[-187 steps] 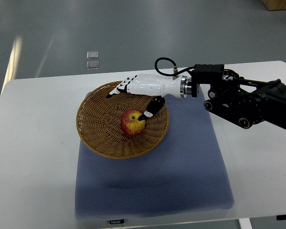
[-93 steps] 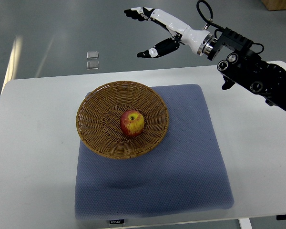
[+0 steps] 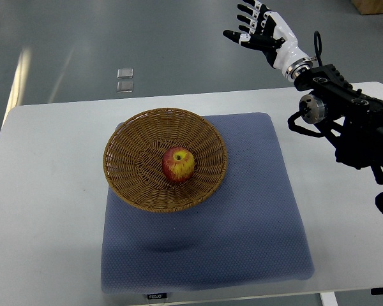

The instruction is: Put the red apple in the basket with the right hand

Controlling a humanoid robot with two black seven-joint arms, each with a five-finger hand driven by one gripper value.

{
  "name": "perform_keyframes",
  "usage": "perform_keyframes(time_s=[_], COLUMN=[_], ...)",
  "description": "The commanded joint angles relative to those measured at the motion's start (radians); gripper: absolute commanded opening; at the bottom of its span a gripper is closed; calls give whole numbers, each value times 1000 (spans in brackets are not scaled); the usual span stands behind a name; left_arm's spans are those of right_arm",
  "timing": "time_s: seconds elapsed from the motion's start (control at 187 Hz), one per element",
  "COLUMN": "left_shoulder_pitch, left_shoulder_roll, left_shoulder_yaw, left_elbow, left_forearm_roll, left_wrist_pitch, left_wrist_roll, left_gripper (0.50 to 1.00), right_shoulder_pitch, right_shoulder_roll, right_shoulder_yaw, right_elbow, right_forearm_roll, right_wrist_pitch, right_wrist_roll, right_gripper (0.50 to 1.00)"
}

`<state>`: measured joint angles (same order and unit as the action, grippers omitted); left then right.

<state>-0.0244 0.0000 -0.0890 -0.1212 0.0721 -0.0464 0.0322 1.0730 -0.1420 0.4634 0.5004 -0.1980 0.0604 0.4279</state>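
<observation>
The white-and-black right hand [image 3: 263, 29] is hanging well above and beyond the far edge of the table, with its fingers [image 3: 247, 11] spreading loosely apart and the thumb standing away from them. It is gripping nothing and touching nothing. Its black jointed arm [image 3: 345, 121] is reaching in from the right edge and crossing over the table's far right corner.

The round red-and-yellow apple [image 3: 178, 164] is sitting in the bottom of the shallow woven brown wicker basket [image 3: 135, 156], stem dimple facing up, well apart from the hand. The basket is resting on the far left part of a square blue-grey fabric mat [image 3: 242, 223], which is lying on the white rounded-corner table [image 3: 45, 204].

The arm is running out of the picture at the right edge, so its lower part is cut off. A small label on the mat's near edge is too small to read. Two small pale square objects [image 3: 124, 80] are lying on the grey floor beyond the table; what they are is hard to make out.
</observation>
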Motion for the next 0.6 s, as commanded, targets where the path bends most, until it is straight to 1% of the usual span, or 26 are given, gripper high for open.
perform_keyframes(time_s=[0.0, 0.037, 0.086, 0.091, 0.145, 0.193, 0.198, 0.305, 0.311, 0.332, 0.471, 0.546, 0.595], left_shoulder_pitch=[0, 0, 0, 0, 0, 0, 0, 0, 0, 0, 0, 0, 0], left_shoulder_roll=[0, 0, 0, 0, 0, 0, 0, 0, 0, 0, 0, 0, 0], left_shoulder_yaw=[0, 0, 0, 0, 0, 0, 0, 0, 0, 0, 0, 0, 0], left_elbow=[0, 0, 0, 0, 0, 0, 0, 0, 0, 0, 0, 0, 0], left_forearm_roll=[0, 0, 0, 0, 0, 0, 0, 0, 0, 0, 0, 0, 0], left_wrist_pitch=[0, -1, -1, 0, 0, 0, 0, 0, 0, 0, 0, -1, 0], left_wrist_roll=[0, 0, 0, 0, 0, 0, 0, 0, 0, 0, 0, 0, 0], left_gripper=[1000, 1000, 1000, 1000, 1000, 1000, 1000, 1000, 1000, 1000, 1000, 1000, 1000], right_shoulder_pitch=[5, 7, 7, 5, 4, 4, -1, -5, -16, -22, -53, -70, -79], right_shoulder_roll=[-1, -2, -2, -2, -2, -2, -1, 4, 4, 5, 7, 7, 9], right_shoulder_yaw=[1, 1, 1, 0, 0, 0, 1, 0, -2, -2, 0, 1, 1], right_elbow=[-36, -45, -45, -51, -51, -51, -53, -51, -51, -49, -49, -51, -51], right_forearm_roll=[115, 167, 167, 225, 278, 278, 320, 362, 386, 396, 431, 434, 434], right_wrist_pitch=[-2, -5, -5, -13, -17, -17, -17, -10, 1, 10, 119, 147, 151], right_wrist_roll=[-52, -75, -75, -101, -120, -120, -126, -133, -142, -146, -146, -143, -138], right_gripper=[913, 913, 913, 913, 913, 913, 913, 913, 913, 913, 913, 915, 915])
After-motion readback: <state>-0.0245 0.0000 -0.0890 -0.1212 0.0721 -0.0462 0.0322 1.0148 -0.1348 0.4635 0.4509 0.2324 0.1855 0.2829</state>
